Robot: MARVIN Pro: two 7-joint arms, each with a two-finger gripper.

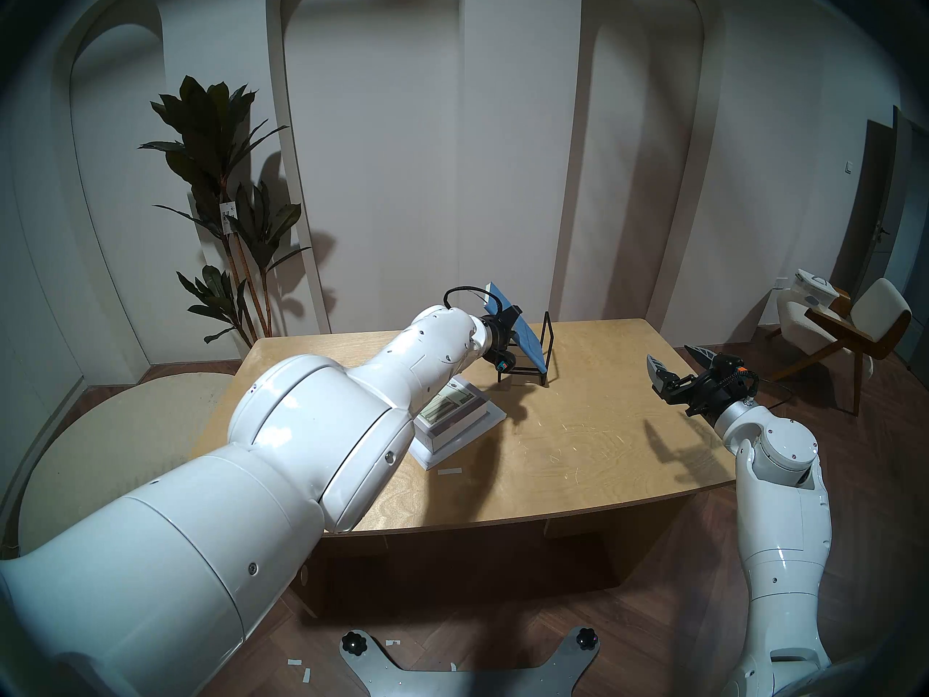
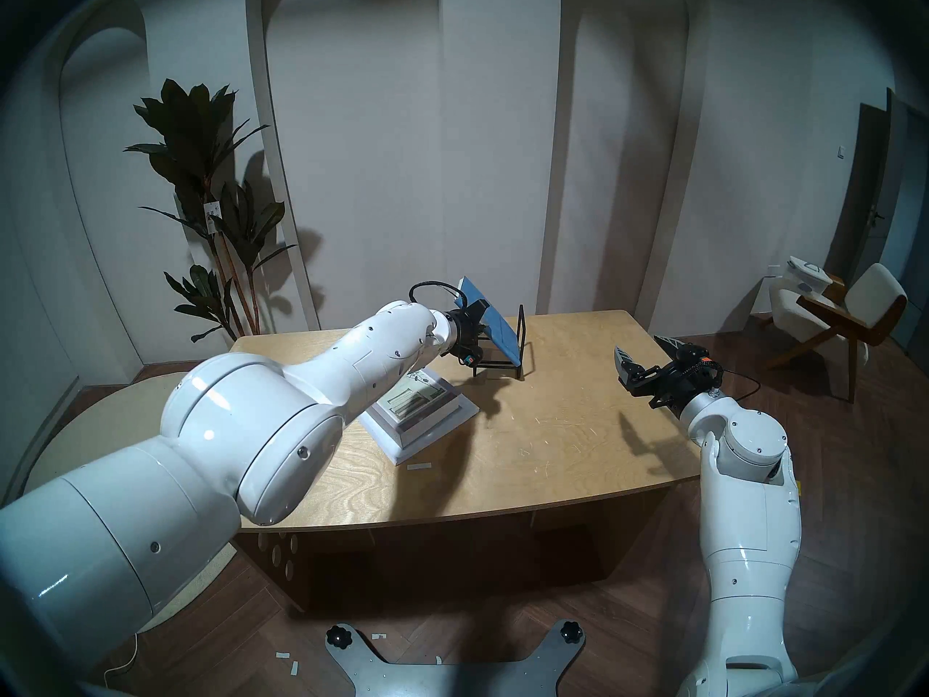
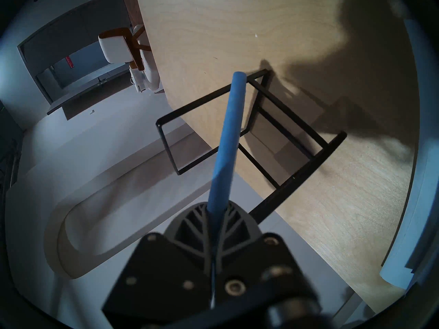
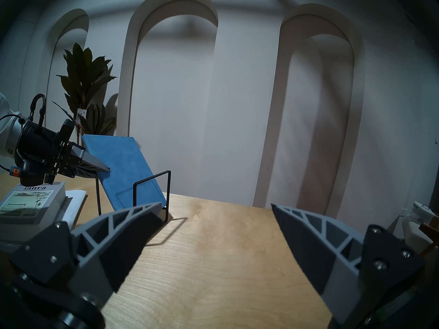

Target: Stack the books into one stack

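Two books already lie piled on the bench [image 1: 578,444]: the thick "ianra" book [image 4: 31,204] on top of the wide white book [image 1: 495,413], below and back toward the robot from the left pincer [image 4: 104,170]. That left pincer is clamped on the blue book [image 4: 126,169], biting its upper edge while the book leans tilted in the black rack [image 4: 152,195], its lower end apparently down at the rack's base. From the left wrist view the fingers [image 3: 240,222] sit tight either side of the thin blue spine. The right pincer [image 1: 678,361] hangs wide and empty, well off to the side over the bench edge.

Now the lift. The book wants to come up and out along its own lean, so the lower corner clears the rack's upright loop rather than hooking it. The grip is near one edge, so I'd expect the book to swing or droop once free; go slowly. Then carry it back over the pile, turn it flat, and lower it square onto the "ianra" cover before letting go.
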